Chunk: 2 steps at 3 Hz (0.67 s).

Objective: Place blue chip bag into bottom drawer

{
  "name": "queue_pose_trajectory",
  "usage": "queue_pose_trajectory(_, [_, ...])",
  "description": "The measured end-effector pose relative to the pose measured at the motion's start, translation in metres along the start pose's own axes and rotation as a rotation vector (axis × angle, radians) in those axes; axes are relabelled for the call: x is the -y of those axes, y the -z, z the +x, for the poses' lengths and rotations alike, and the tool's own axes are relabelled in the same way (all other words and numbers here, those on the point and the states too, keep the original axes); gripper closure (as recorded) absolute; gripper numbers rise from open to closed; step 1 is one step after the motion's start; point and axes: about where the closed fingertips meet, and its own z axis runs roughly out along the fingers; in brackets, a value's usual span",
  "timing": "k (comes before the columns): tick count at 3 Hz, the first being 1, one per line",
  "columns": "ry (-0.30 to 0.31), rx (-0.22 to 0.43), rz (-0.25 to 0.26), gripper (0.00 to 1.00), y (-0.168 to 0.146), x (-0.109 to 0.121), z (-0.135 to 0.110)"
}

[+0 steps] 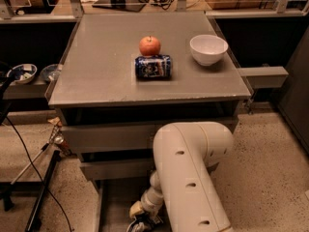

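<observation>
The bottom drawer (114, 208) is pulled open at the foot of the grey cabinet, and its grey tray floor shows left of my arm. My cream arm (189, 178) reaches down in front of the cabinet into this drawer. My gripper (143, 221) is low inside the tray at the bottom edge of the view. Something small and dark sits at the gripper there. I cannot tell whether it is the blue chip bag, which otherwise does not show in this view.
On the cabinet top (101, 76) lie a red apple (149, 46), a blue can (153, 67) on its side and a white bowl (208, 49). The two upper drawers (106, 138) are closed. Bowls on a shelf (21, 73), cables and a stand leg (42, 193) are at left.
</observation>
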Motion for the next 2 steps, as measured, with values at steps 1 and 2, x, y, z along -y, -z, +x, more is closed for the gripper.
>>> queue_pose_trajectory(1, [0.0,0.0,0.0,0.0,0.0,0.0,0.0])
queue_pose_trajectory(2, [0.0,0.0,0.0,0.0,0.0,0.0,0.0])
